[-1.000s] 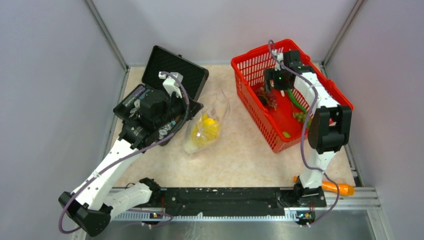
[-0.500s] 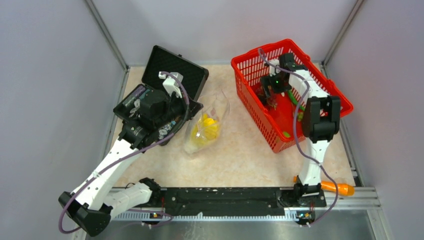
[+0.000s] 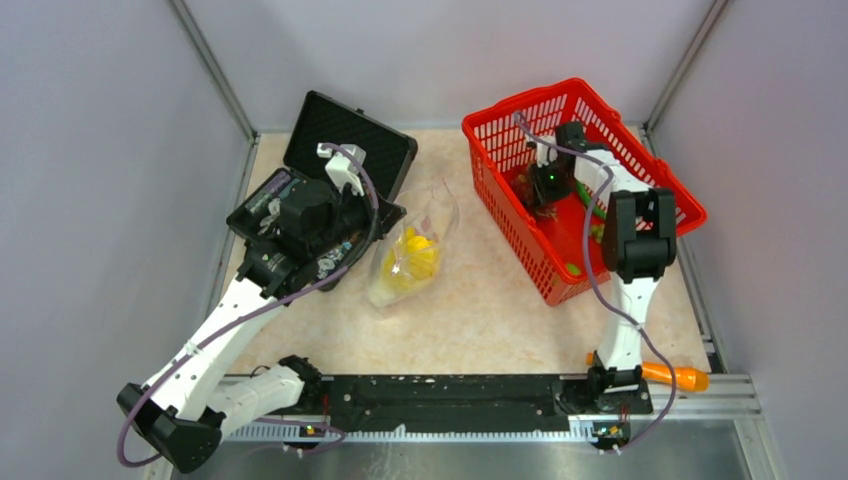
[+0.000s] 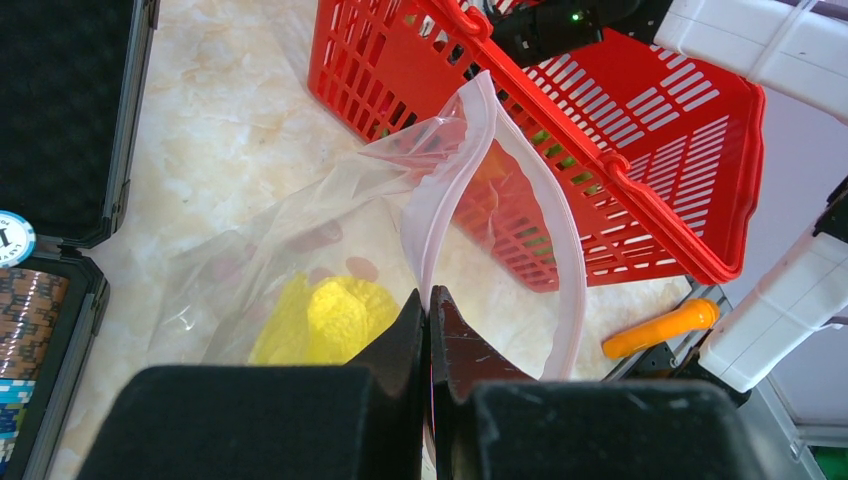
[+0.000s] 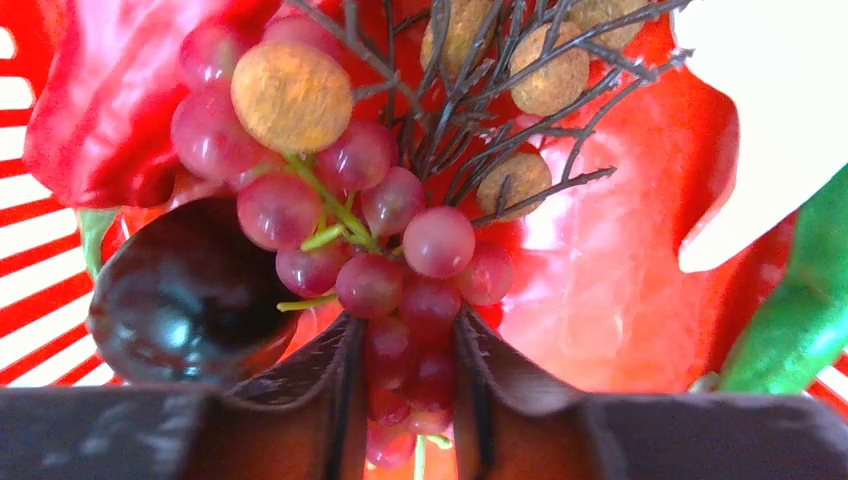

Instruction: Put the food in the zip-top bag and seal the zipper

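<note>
The right gripper [image 5: 407,335], grasping the red grapes [image 5: 372,285] in the basket [image 3: 520,102], should lift slowly so nothing tangles, while the left gripper [image 4: 428,300] pinches the bag's [image 4: 300,230] zipper [image 4: 428,200].

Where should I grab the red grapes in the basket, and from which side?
Grip the red grapes across the bunch's narrow tail, coming in from the tail side: it tapers to fit between the fingers, while the wide end is tangled in dark twigs. The right gripper sits closed on that tail.

3 pale grey walls [image 3: 100,200] enclose a beige marbled tabletop [image 3: 480,310] under even light.
</note>
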